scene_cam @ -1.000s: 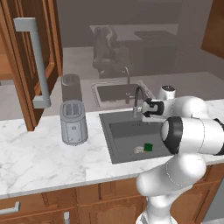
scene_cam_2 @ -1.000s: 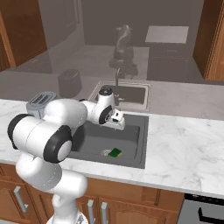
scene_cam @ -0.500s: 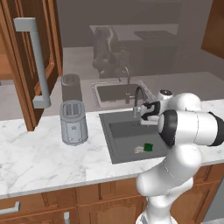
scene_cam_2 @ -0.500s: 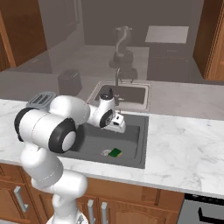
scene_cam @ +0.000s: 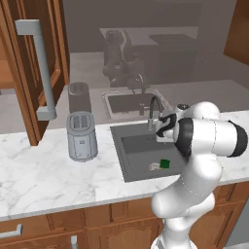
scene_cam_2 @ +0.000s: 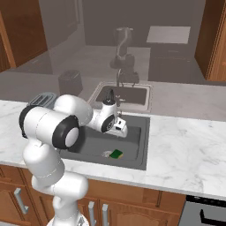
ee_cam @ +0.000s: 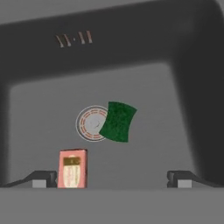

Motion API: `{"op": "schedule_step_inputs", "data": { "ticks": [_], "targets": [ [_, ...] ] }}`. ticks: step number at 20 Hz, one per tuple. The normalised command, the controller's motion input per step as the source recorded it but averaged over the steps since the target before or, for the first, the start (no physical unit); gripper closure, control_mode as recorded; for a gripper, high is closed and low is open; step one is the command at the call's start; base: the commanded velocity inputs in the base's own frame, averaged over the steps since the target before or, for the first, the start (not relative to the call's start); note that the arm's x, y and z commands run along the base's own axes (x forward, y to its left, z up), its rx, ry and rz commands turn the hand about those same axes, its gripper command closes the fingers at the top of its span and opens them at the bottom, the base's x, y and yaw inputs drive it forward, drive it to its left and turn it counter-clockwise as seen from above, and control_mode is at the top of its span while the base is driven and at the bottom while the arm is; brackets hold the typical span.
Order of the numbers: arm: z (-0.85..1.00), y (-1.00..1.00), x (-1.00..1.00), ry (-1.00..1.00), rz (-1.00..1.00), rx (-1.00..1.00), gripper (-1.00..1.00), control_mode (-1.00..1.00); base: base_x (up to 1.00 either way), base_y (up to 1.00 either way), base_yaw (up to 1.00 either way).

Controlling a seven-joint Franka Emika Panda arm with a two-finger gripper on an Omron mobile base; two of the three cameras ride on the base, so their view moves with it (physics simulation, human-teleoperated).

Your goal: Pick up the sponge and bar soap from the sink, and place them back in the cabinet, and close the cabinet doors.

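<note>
in sink (ee_cam: pixel 39 109): sponge (ee_cam: pixel 117 121) tilted, bar soap (ee_cam: pixel 72 169) upright lengthwise; hand (ee_cam: pixel 112 178) wide open, empty.

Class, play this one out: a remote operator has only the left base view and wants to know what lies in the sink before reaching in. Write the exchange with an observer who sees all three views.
Operator: In the sink I see a green speck beside something pale. What are they?
Observer: The green one is the sponge. The pale one is the drain. The bar soap, pink with a cream label, lies apart from the sponge.
Operator: Is the sponge on the bare basin floor?
Observer: Not entirely. It overlaps one side of the round drain.
Operator: Are the fingers ready?
Observer: The fingers stand wide apart and hold nothing.
</note>
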Motion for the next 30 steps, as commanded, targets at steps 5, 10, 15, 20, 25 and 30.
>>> {"op": "schedule_step_inputs", "data": {
  "ticks": [5, 10, 15, 20, 25, 30],
  "targets": [
    [-0.23, 0.0, 0.02, 0.0, 0.0, 0.0, -1.0, -1.0, 0.0, 0.0, 0.0],
    [-0.28, 0.0, 0.1, 0.0, 0.0, 0.0, -1.0, -1.0, 0.0, 0.0, 0.0],
    [-0.25, -0.02, 0.13, 0.0, 0.0, 0.0, -1.0, -1.0, 0.0, 0.0, 0.0],
    [-0.15, -0.01, 0.2, 0.0, 0.0, 0.0, -1.0, -1.0, 0.0, 0.0, 0.0],
    [-0.12, -0.07, 0.24, 0.0, 0.0, 0.0, -1.0, -1.0, 0.0, 0.0, 0.0],
    [-0.11, -0.09, 0.25, 0.0, 0.0, 0.0, -1.0, -1.0, 0.0, 0.0, 0.0]
  ]
}}
